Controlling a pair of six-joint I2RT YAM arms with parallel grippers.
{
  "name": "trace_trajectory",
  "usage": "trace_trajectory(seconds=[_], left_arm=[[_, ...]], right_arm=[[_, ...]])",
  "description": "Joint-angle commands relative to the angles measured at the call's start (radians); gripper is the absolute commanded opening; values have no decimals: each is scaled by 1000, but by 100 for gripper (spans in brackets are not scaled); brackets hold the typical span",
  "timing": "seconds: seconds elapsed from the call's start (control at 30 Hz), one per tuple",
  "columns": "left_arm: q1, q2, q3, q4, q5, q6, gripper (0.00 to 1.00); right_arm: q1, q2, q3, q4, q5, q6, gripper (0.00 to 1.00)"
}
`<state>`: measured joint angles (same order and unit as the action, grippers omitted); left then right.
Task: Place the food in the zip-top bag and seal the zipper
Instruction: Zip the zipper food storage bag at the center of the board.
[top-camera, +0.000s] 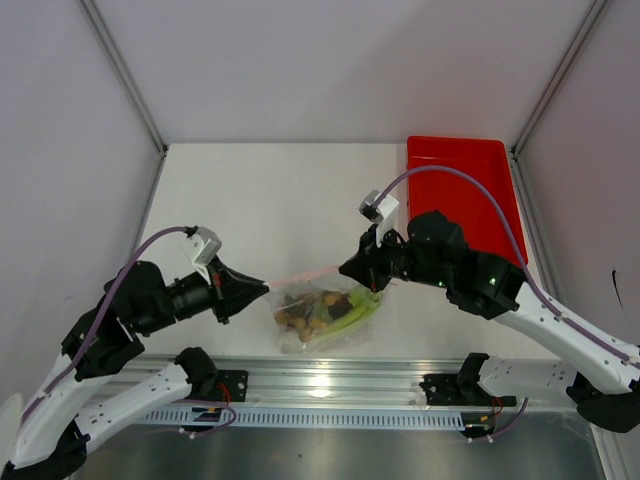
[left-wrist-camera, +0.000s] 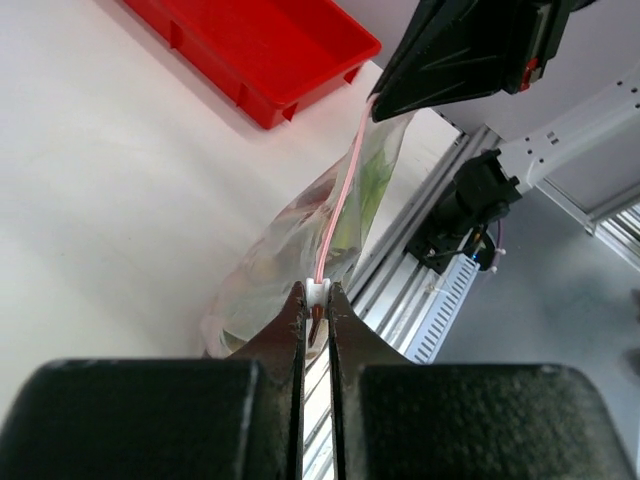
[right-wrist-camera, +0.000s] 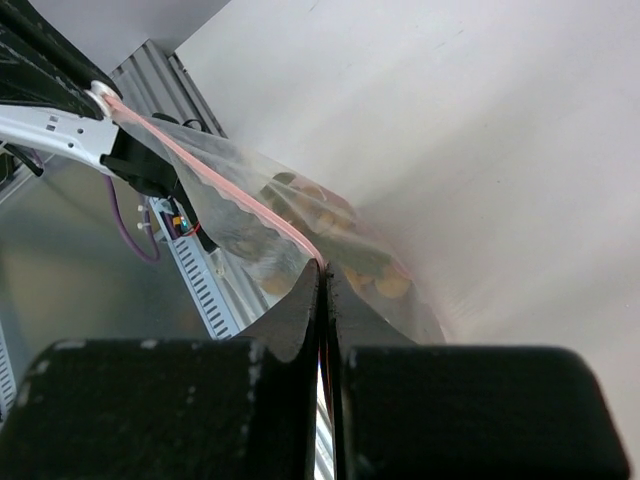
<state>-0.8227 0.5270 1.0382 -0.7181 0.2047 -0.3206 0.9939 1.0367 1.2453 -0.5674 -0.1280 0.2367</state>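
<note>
Above the table, end effectors pinch the zipper.

Both pinched tight, the left claw faces the right claw.

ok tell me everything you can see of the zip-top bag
The zip-top bag is clear, soft plastic. The pink-red zipper along its top edge is stretched taut between the left gripper, shut at the white slider tab, and the right gripper, shut farther along it. The bag hangs below, bulging with a green stalk and small brownish-yellow pieces, near the table's front edge.
</note>
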Motion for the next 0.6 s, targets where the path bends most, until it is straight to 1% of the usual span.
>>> trace_trajectory(seconds=[0.0, 0.27, 0.37, 0.4, 0.47, 0.53, 0.57], left_arm=[[-6, -45, -6, -23, -99, -26, 7], [-6, -104, -41, -35, -189, -55, 7], [-7, -111, -49, -40, -199, -57, 7], [-6, -111, -53, -44, -232, -58, 6], [-7, -110, -55, -46, -237, -57, 7], [-6, -105, -64, -41, -240, -55, 19], [-6, -104, -64, -38, -240, -57, 28]], right_arm=[[-11, -15, -1, 27, 65, 3, 0], [-11, 14, 5, 41, 59, -4, 0], [-11, 22, 5, 49, 59, -2, 0], [-11, 22, 3, 55, 57, -2, 0], [-11, 34, 5, 61, 47, -2, 0], [-11, 48, 9, 73, 41, -2, 0], [-11, 65, 14, 78, 31, -4, 0]])
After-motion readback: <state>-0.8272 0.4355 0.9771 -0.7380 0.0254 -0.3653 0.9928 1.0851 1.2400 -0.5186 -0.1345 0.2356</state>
